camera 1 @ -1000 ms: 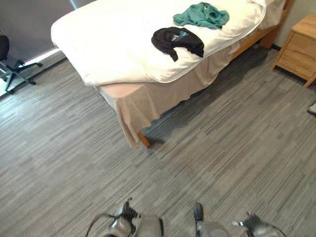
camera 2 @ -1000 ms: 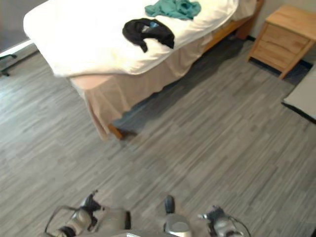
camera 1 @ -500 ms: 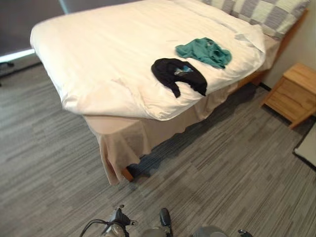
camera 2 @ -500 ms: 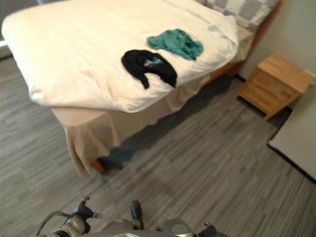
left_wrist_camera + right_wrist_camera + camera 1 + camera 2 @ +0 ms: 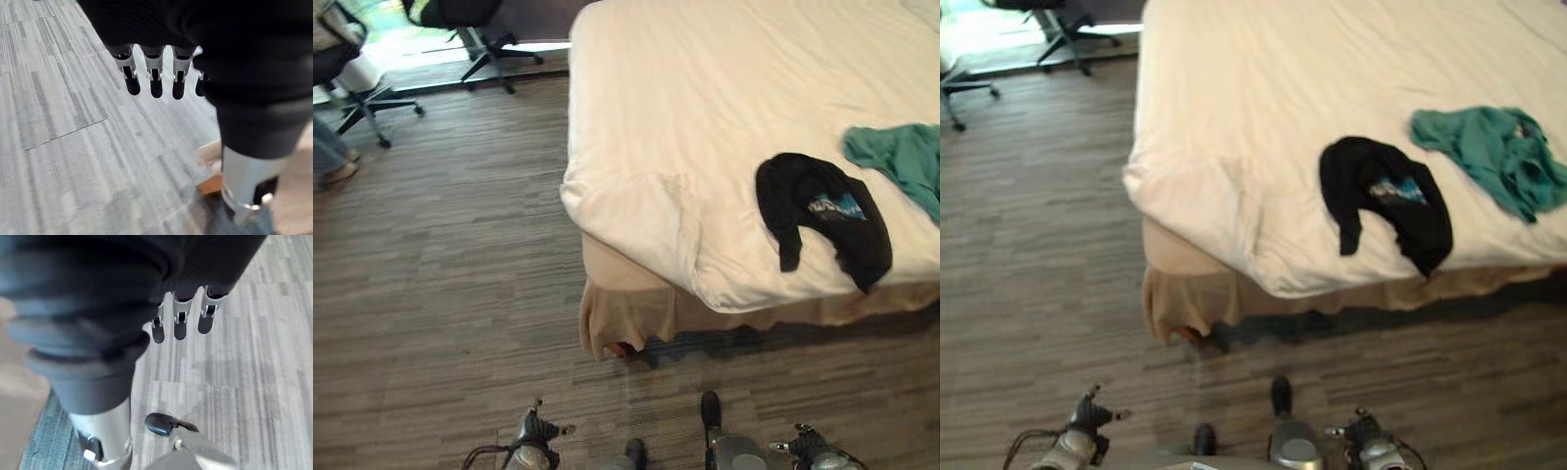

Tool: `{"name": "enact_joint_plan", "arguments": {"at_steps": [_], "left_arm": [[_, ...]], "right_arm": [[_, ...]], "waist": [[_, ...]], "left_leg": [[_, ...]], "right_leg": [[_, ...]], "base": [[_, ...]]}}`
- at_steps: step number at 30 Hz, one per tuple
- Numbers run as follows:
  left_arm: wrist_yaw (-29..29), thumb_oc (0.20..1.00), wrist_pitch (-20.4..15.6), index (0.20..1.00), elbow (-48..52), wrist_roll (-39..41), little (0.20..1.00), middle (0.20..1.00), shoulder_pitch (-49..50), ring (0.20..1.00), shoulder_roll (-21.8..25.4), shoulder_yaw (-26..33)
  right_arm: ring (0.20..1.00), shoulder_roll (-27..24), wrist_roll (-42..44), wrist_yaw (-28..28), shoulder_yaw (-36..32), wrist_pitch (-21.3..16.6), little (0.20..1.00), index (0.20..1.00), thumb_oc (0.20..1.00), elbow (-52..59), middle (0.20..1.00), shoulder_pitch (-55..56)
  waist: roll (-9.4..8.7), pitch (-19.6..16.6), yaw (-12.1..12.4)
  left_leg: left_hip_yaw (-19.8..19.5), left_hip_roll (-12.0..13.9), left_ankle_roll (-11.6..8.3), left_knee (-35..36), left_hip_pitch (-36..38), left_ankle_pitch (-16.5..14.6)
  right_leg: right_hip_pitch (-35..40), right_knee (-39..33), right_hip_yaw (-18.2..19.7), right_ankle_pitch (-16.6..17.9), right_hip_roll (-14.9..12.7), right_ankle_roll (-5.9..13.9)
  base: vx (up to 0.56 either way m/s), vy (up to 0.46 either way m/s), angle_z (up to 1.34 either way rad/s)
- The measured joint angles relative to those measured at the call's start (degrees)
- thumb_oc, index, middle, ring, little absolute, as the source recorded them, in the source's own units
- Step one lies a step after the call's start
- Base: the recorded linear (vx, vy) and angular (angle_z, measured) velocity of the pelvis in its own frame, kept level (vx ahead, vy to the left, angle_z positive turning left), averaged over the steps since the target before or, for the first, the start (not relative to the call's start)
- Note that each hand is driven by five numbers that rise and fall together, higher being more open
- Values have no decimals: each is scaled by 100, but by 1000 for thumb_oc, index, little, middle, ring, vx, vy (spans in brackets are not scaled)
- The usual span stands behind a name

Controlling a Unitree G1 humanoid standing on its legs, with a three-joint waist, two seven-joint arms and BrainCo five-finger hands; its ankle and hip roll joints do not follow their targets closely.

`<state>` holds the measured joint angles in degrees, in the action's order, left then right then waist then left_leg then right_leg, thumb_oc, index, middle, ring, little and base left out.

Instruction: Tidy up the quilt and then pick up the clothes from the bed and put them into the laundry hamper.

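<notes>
A cream quilt (image 5: 705, 117) covers the bed, with its near corner rumpled. On it near the bed's edge lies a black garment (image 5: 822, 211) with a blue print. A teal garment (image 5: 901, 162) lies just beyond it at the right. My left hand (image 5: 154, 73) hangs over the grey floor with straight fingers and holds nothing. My right hand (image 5: 178, 318) also hangs over the floor, fingers straight and empty. Both hands are low and well short of the bed.
A tan bed skirt (image 5: 636, 318) hangs below the quilt, with a wooden bed leg (image 5: 619, 348) at the corner. Two office chairs (image 5: 475, 24) (image 5: 352, 78) stand at the far left. A person's leg and shoe (image 5: 328, 162) show at the left edge.
The camera has swung, so the bed now sits at the right and the nightstand has left the view. The garments lie as before on the quilt.
</notes>
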<state>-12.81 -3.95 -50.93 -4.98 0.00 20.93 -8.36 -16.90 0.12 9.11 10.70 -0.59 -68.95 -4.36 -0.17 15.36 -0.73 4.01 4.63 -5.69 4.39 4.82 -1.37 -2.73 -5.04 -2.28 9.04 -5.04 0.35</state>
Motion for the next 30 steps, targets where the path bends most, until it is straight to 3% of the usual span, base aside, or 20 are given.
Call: {"name": "enact_joint_plan", "arguments": {"at_steps": [1, 2, 3, 4, 7, 8, 9, 10, 12, 13, 17, 19, 22, 26, 28, 29, 30], "left_arm": [[-122, 1000, -27, 1000, 1492, 32, 1000, 1000, 195, 1000, 226, 159], [-206, 1000, -126, 1000, 2116, 27, 1000, 1000, 152, 1000, 405, 202], [-245, 1000, -53, 1000, 3089, 20, 1000, 1000, 317, 1000, 649, 467], [-394, 1000, -242, 1000, 4886, -79, 1000, 1000, 847, 1000, 1509, 1192], [-848, 1000, -515, 1000, 5205, -86, 1000, 1000, 673, 1000, 1729, 2218], [-903, 1000, -570, 1000, 5075, -87, 1000, 1000, 658, 1000, 1712, 2241], [-1005, 1000, -771, 1000, 4283, -73, 1000, 1000, 364, 1000, 1680, 1941], [-954, 1000, -700, 1000, 3787, -15, 1000, 1000, 22, 1000, 1819, 1735], [-993, 1000, -650, 1000, 3622, 22, 1000, 1000, -398, 1000, 2119, 1557], [-1002, 1000, -687, 1000, 3675, -41, 1000, 1000, -732, 1000, 2152, 1112], [-1009, 1000, -621, 1000, 3271, -538, 1000, 1000, -2207, 1000, 2469, -360], [-990, 1000, -378, 1000, 2526, -929, 1000, 1000, -3507, 1000, 2722, -1399], [-994, 1000, -303, 1000, 2380, -1166, 1000, 1000, -4250, 1000, 2735, -1693], [-985, 1000, -108, 1000, 1593, -1424, 1000, 1000, -5585, 1000, 2757, -2744], [-981, 1000, -72, 1000, 1403, -1503, 1000, 1000, -5847, 1000, 2748, -2896], [-979, 950, -46, 950, 1227, -1627, 950, 950, -5928, 950, 2732, -3050], [-977, 950, -40, 950, 1095, -1664, 950, 950, -5977, 950, 2726, -3178]], "right_arm": [[1000, -137, 0, 56, -202, -62, 1000, 1000, 1000, 220, 1000, 134], [1000, -263, 8, 82, -295, -57, 1000, 1000, 1000, 226, 1000, 165], [1000, -272, 12, 75, -369, -45, 1000, 1000, 1000, 277, 1000, 263], [1000, -95, 11, 68, -525, -137, 1000, 1000, 1000, 226, 1000, 560], [1000, 51, 41, 38, -587, -42, 1000, 1000, 1000, -134, 1000, 969], [1000, 43, 51, 36, -587, -12, 1000, 1000, 1000, -195, 1000, 985], [1000, 12, 66, 9, -494, 29, 1000, 1000, 1000, -128, 1000, 1018], [1000, -29, 70, -23, -290, 7, 1000, 1000, 1000, 10, 1000, 1045], [1000, -18, 99, -56, -131, -154, 1000, 1000, 1000, 215, 1000, 930], [1000, -18, 109, -46, -59, -172, 1000, 1000, 1000, 213, 1000, 933], [1000, -54, 115, -7, 342, -189, 1000, 1000, 1000, 163, 1000, 696], [1000, -56, 116, 44, 513, -227, 1000, 1000, 1000, 351, 1000, 523], [1000, -29, 124, 70, 563, -305, 1000, 1000, 1000, 496, 1000, 473], [1000, -76, 255, 176, 754, -419, 1000, 1000, 1000, 663, 1000, 431], [1000, -75, 261, 214, 783, -433, 1000, 1000, 1000, 745, 1000, 371], [1000, -75, 263, 234, 791, -446, 1000, 1000, 1000, 751, 1000, 364], [1000, -74, 263, 244, 798, -450, 1000, 1000, 1000, 752, 1000, 359]], "waist": [[113, 206, -19], [244, 290, -29], [377, 308, -54], [459, 353, -3], [608, 236, 96], [676, 181, 58], [734, 147, -71], [713, 153, -104], [538, 124, -118], [471, 89, -271], [327, 111, -459], [234, 215, -779], [228, 347, -1044], [272, 647, -1113], [267, 897, -1191], [275, 948, -1223], [271, 961, -1234]], "left_leg": [[-78, 177, -191, -317, -328, 442], [-54, 85, -151, -324, -432, 478], [215, 94, -105, -11, -277, 442], [330, 100, 79, 43, -256, 279], [352, -12, 167, 45, -139, 199], [378, -44, 182, 50, -156, 194], [469, -67, 191, 43, -137, 196], [484, -55, 193, 44, -143, 194], [678, 9, 175, 54, -308, 231], [782, 11, 180, 43, -398, 261], [998, -34, 204, 43, -892, 368], [1264, -22, 211, 44, -1041, 392], [1330, 27, 187, 46, -1168, 405], [1435, 135, 105, 45, -1390, 445], [1449, 177, 94, 46, -1387, 452], [1454, 191, 79, 48, -1397, 447], [1460, 207, 69, 47, -1416, 440]], "right_leg": [[24, -3, -291, -110, -35, 95], [70, -3, -428, -157, -112, 166], [96, -40, -531, -188, -120, 262], [130, -39, -650, -245, -109, 350], [208, -40, -517, -251, -229, 454], [179, -39, -499, -228, -253, 483], [98, -40, -376, -171, -219, 529], [61, -41, -330, -181, -200, 542], [-182, -40, -255, -134, -181, 554], [-345, -40, -169, -53, -152, 526], [-954, -37, 100, 147, -115, 510], [-1245, -35, 289, 315, -87, 483], [-1426, -32, 302, 294, -57, 486], [-1706, -3, 414, 381, 81, 386], [-1725, 0, 445, 447, 145, 333], [-1750, -1, 456, 447, 173, 333], [-1782, -1, 469, 447, 192, 333]], "base": [[-3, -60, 108], [58, -68, 100], [202, -72, 77], [188, -48, 33], [65, -25, -1], [23, -12, -27], [13, -4, -27], [-16, 1, -41], [-91, -13, -51], [-111, -12, -38], [-94, 0, -34], [-76, -34, -54], [-81, -41, -24], [-50, -34, -17], [-34, -7, -11], [-25, 1, -12], [-34, -2, -8]]}}
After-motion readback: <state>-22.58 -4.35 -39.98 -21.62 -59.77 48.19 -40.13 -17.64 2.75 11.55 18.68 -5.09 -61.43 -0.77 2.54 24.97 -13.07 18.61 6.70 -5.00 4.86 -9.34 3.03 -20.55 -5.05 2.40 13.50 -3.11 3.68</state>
